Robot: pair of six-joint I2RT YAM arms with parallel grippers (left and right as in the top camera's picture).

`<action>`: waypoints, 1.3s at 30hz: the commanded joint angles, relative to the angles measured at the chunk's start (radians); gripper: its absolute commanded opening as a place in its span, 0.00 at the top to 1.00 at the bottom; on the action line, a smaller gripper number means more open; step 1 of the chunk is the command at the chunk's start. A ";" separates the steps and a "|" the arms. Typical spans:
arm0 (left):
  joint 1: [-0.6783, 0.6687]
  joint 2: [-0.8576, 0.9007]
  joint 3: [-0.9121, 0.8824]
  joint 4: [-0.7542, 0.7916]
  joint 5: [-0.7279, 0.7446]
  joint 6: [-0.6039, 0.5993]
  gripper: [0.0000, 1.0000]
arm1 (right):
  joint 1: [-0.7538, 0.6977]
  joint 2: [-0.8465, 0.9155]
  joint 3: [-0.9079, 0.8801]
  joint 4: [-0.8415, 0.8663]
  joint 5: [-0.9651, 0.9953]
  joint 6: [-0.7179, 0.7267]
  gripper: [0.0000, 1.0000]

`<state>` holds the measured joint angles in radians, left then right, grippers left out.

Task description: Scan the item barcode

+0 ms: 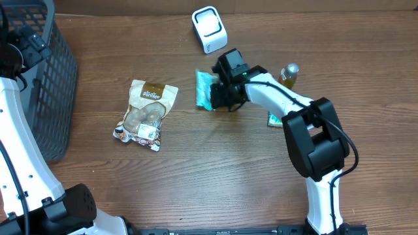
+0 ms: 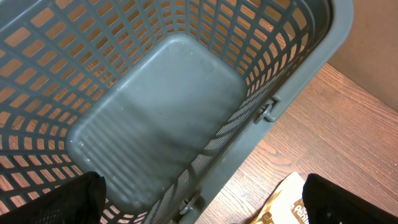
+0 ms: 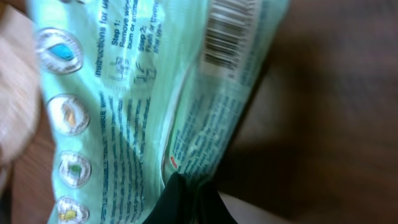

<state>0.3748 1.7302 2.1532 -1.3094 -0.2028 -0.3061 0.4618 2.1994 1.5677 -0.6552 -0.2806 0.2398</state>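
I'm gripping the pale green plastic packet (image 1: 204, 88) in my clenched right claw (image 1: 221, 99). Presenting its barcode (image 3: 227, 31) to the white boxy scanner (image 1: 209, 29) is looking undone.

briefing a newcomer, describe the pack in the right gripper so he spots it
Find the white box-shaped scanner at the overhead view's top. Just below it is the mint-green plastic packet, pinched by the right gripper. Its neighbour, the snack pouch to its left, is brown and cream.
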 commanded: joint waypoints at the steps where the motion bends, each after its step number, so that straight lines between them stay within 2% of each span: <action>1: -0.003 0.003 0.009 0.004 -0.003 0.018 0.01 | -0.007 -0.010 -0.008 -0.134 0.018 -0.012 0.96; 5: -0.003 0.003 0.009 0.004 -0.003 0.018 0.00 | -0.008 -0.013 0.008 -0.282 -0.003 -0.012 0.91; 11: -0.003 0.003 0.009 0.004 -0.003 0.018 0.00 | 0.016 -0.019 0.058 -0.475 -0.170 -0.012 0.81; 16: -0.003 0.003 0.009 0.004 -0.003 0.018 0.00 | 0.050 -0.035 0.097 -0.634 -0.177 -0.012 0.72; 19: -0.003 0.003 0.009 0.004 -0.003 0.018 0.00 | 0.055 -0.045 0.178 -0.767 -0.166 -0.012 0.64; 21: -0.003 0.003 0.009 0.004 -0.003 0.018 0.00 | 0.054 -0.047 0.233 -0.819 -0.153 -0.012 0.62; 25: -0.003 0.003 0.009 0.004 -0.003 0.018 0.01 | 0.054 -0.048 0.298 -0.803 -0.078 0.035 0.61; 34: -0.003 0.003 0.009 0.004 -0.003 0.018 0.00 | 0.072 -0.047 0.297 -0.689 0.130 0.247 0.57; 39: -0.003 0.003 0.009 0.004 -0.003 0.018 0.00 | 0.098 -0.047 0.297 -0.639 0.203 0.291 0.57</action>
<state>0.3748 1.7302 2.1532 -1.3094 -0.2028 -0.3061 0.5343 2.1818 1.8496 -1.3151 -0.1703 0.4629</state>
